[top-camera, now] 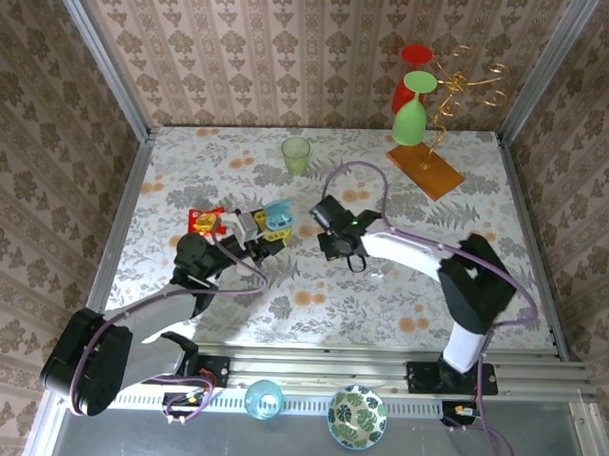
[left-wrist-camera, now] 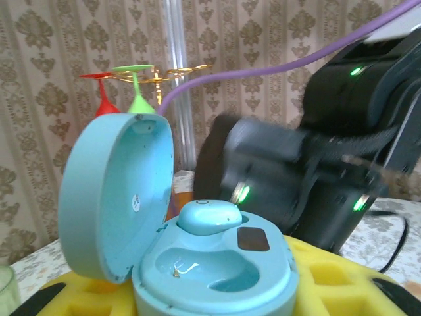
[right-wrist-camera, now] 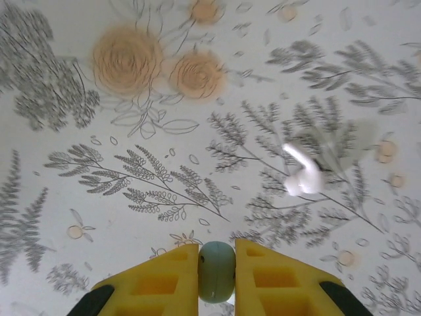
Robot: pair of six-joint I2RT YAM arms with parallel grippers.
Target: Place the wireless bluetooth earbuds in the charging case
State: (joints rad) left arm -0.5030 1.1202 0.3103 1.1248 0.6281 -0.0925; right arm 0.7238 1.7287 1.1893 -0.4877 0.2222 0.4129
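My left gripper (left-wrist-camera: 212,299) is shut on the pale-blue charging case (left-wrist-camera: 217,273), its yellow fingers (left-wrist-camera: 342,276) on either side of the base. The lid (left-wrist-camera: 108,197) stands open to the left. One pale-blue earbud (left-wrist-camera: 209,216) sits in the far slot, and the near slot (left-wrist-camera: 197,266) is empty. In the top view the case (top-camera: 277,215) is left of centre, with my right gripper (top-camera: 348,256) just to its right. In the right wrist view my right gripper (right-wrist-camera: 217,253) is shut on a second pale-blue earbud (right-wrist-camera: 217,271) above the table. A white earbud (right-wrist-camera: 302,176) lies on the cloth ahead.
A green cup (top-camera: 296,155) stands at the back centre. A wire stand with a red and a green glass (top-camera: 417,102) on an orange base (top-camera: 427,170) sits back right. A red-and-yellow toy (top-camera: 204,221) lies by the left gripper. The right arm's black wrist (left-wrist-camera: 309,178) looms behind the case.
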